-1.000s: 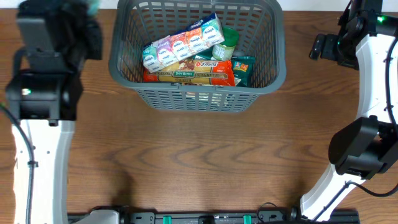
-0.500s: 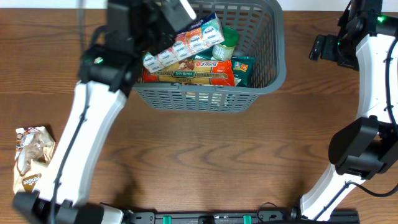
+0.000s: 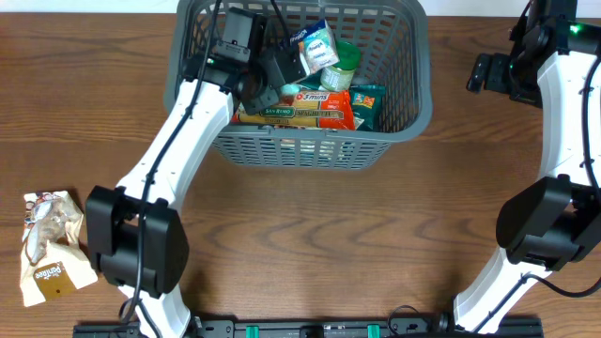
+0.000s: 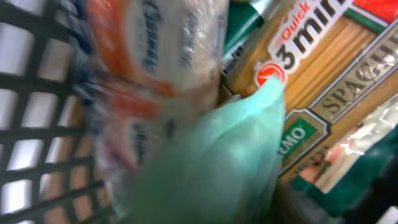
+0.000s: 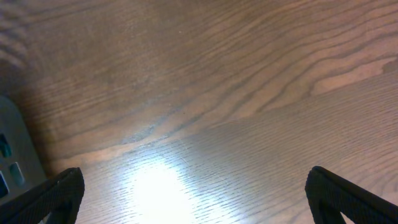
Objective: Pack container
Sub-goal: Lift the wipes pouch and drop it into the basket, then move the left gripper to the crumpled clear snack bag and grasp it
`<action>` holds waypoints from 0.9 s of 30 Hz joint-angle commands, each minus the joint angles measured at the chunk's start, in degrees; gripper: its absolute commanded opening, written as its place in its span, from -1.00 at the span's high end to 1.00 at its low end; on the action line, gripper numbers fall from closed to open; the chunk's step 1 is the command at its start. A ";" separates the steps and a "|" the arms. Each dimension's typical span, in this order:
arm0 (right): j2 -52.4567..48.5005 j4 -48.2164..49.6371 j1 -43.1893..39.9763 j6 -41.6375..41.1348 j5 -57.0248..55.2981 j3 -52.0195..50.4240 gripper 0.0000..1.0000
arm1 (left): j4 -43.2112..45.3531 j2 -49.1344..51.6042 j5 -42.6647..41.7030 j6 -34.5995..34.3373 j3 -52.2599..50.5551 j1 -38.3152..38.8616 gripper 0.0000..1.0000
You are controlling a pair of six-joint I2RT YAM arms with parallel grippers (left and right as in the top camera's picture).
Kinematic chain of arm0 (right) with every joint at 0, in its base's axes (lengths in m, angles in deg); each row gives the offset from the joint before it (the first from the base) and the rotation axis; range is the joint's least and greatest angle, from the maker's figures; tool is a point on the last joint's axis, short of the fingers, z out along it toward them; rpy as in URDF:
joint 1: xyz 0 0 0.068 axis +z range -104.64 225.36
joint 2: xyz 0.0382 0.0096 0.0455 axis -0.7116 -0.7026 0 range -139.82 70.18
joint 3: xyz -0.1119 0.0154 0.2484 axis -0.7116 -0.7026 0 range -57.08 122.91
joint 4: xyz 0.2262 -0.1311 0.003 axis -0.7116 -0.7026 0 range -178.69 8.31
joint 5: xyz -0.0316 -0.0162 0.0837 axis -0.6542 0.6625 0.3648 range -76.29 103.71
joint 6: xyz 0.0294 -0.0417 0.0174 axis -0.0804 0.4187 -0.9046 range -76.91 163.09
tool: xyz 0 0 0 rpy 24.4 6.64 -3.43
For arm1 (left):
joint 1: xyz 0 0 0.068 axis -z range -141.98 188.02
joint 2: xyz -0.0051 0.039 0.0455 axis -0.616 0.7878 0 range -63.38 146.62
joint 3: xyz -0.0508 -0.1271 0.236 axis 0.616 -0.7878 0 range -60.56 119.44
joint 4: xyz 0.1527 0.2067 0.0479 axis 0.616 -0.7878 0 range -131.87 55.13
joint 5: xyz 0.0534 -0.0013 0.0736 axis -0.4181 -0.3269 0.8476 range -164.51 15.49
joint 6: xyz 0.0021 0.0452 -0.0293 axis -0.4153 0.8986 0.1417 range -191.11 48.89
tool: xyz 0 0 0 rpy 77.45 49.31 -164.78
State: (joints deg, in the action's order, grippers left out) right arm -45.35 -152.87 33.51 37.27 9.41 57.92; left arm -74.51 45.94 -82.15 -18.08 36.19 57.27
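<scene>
Overhead: your left gripper [image 3: 272,68] reaches inside the container [image 3: 413,103], at the table's far edge, above the spaghetti box [image 3: 300,113].
Left wrist: 1 blurred green pack [image 4: 155,74] shows in front of other packs; you cannot tell its grip.
Right wrist: your right gripper [image 5: 196,196] is spread wide over the wooden table [image 5: 217,93].

White arm links [image 3: 169,141], black joints [image 3: 141,246] and fingers [image 5: 59,194] — one green light [image 3: 574,29].

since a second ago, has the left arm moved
Yes. The left arm swung right: it stood left of the grey basket, and now the left hand reaches inside it.
</scene>
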 commanded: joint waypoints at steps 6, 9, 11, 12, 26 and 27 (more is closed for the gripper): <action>-0.26 -0.26 0.33 0.13 0.26 -0.11 -0.98 | -4.61 -2.29 -0.68 -1.49 1.11 -0.02 -0.68; -0.26 -0.37 0.33 0.13 0.24 -0.11 -0.99 | -5.33 -5.03 1.79 -1.46 1.42 -0.20 -0.81; -0.26 -0.39 0.33 0.15 0.24 -0.11 -0.99 | -5.29 -7.52 5.77 -1.46 2.47 -0.20 -0.89; -0.26 -0.39 0.33 0.15 0.24 -0.11 -0.99 | -5.29 -8.61 7.54 -1.44 3.26 -0.20 -0.91; -0.26 -0.42 0.33 0.79 0.24 -0.11 -0.99 | -9.44 -23.17 22.16 -22.88 13.16 -12.61 -0.97; -0.26 -0.42 0.33 0.79 0.24 -0.11 -0.99 | -11.69 -24.02 23.67 -27.06 13.16 -14.86 -0.97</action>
State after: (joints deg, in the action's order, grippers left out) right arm -45.35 -153.07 33.51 37.31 9.41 57.92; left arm -83.16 22.82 -65.39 -31.48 49.41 46.89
